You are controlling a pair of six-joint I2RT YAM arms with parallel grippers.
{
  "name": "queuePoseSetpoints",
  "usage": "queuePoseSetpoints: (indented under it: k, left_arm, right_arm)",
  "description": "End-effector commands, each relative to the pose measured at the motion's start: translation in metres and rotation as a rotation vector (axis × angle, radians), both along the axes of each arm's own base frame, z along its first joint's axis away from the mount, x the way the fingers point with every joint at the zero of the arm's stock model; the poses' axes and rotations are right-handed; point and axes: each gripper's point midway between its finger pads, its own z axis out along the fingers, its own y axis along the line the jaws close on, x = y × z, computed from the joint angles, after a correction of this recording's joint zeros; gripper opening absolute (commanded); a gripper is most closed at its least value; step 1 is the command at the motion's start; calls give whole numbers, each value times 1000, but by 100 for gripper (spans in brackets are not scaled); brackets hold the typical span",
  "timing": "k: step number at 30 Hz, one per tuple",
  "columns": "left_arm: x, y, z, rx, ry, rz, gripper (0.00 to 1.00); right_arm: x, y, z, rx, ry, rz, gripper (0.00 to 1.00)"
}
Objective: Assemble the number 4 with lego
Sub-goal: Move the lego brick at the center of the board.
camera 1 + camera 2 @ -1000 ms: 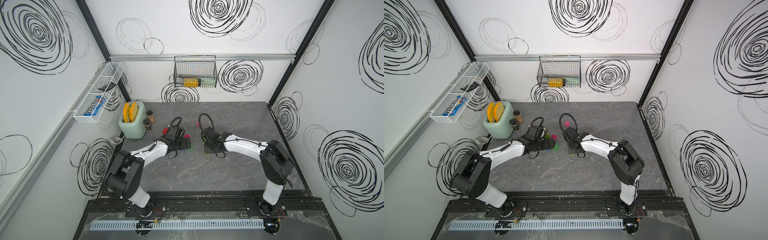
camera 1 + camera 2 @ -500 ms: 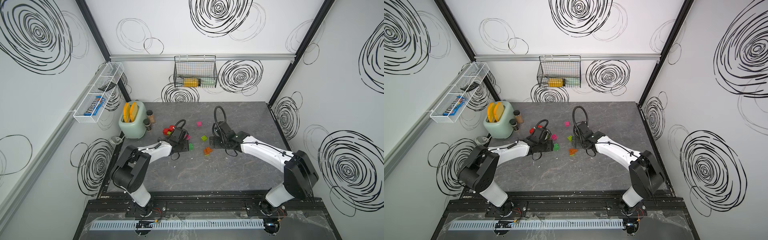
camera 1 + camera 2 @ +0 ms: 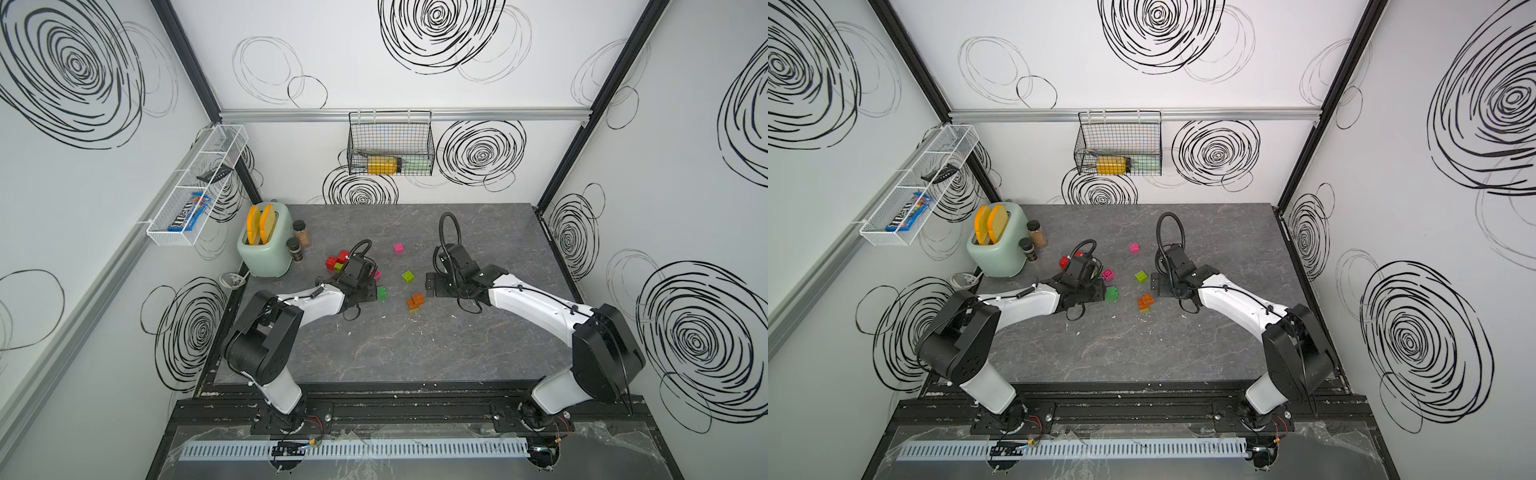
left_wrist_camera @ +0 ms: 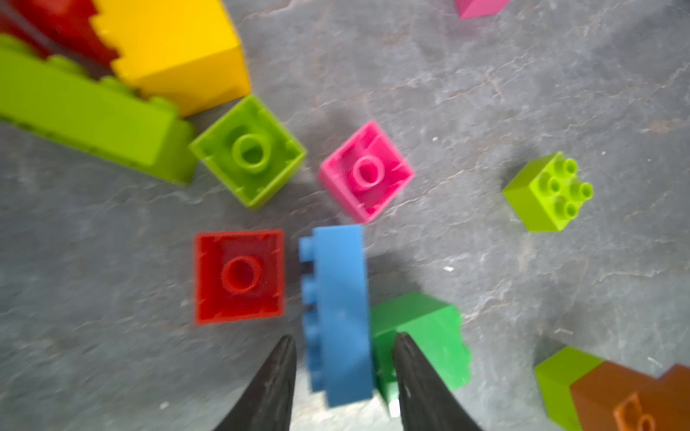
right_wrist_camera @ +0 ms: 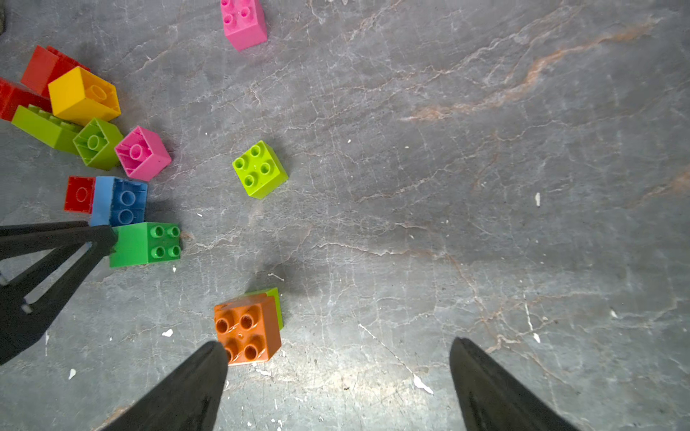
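Lego bricks lie loose on the grey table. My left gripper [image 4: 341,336] straddles a blue oblong brick [image 4: 338,309] lying on its side, with thin gaps showing at both fingers. A green brick [image 4: 429,328] sits against the blue one, a red square [image 4: 239,276] on its other side. A pink brick [image 4: 367,171], a lime one [image 4: 248,151], a lime oblong [image 4: 86,112] and a yellow brick [image 4: 179,52] lie beyond. My right gripper [image 5: 338,343] is open and empty. An orange brick on a lime one [image 5: 246,328] stands by one fingertip. A lime square [image 5: 259,169] lies alone.
A mint toaster [image 3: 266,245] and two spice jars [image 3: 300,232] stand at the back left, with a white cable [image 3: 232,280] at the table's left edge. A lone pink brick [image 3: 398,247] lies further back. A wire basket [image 3: 390,143] and a white shelf [image 3: 195,187] hang on the walls.
My right arm has drawn back to the right and opened, leaving the orange-on-lime stack on the table. The left jaws have narrowed around the blue brick.
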Motion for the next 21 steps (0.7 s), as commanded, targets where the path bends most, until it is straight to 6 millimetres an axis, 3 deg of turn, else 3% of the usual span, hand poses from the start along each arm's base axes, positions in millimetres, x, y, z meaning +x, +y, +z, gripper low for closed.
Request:
queuePoseSetpoints:
  k: [1,11,15,21]
  left_arm:
    - [-6,22,-2,-6,30,53,48]
    - [-8,0,-15,-1,54,-35,47]
    - [-2,10,-24,79,62,9,40]
    - [2,17,-13,210,-18,34,33]
  right_arm:
    - [1,1,2,10,-13,11,97]
    - [1,4,-2,16,-2,18,98]
    - [0,4,-2,17,-2,20,98]
    - [-1,3,-3,16,-1,19,98]
